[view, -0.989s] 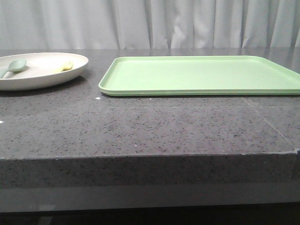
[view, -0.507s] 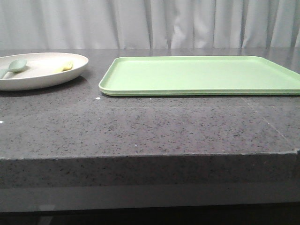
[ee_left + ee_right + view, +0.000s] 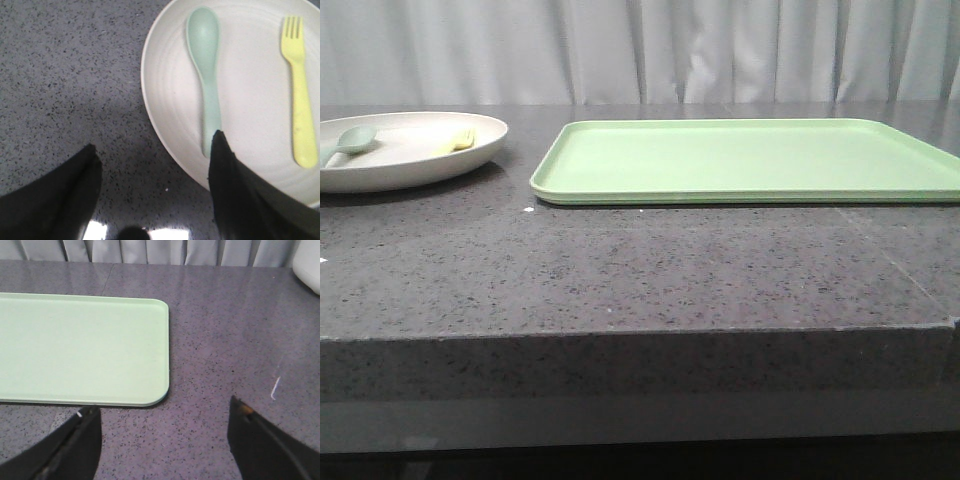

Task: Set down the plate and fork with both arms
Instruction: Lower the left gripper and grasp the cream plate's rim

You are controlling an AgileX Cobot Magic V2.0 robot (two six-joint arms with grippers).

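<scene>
Claw (image 3: 155, 160) on the left is hanging released, straddling the plate (image 3: 250, 165) rim; right claw (image 3: 162, 432), also released, is waiting beside the tray (image 3: 85, 347). Judging next: closing on that rim.

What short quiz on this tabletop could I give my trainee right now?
1. True or false: the fork lies on the tray.
2. Which utensil lies beside the fork on the plate?
3. The left gripper is: A) open, holding nothing; B) shut on the spoon.

Key: 1. False, it lies on the plate. 2. The spoon. 3. A.
</scene>
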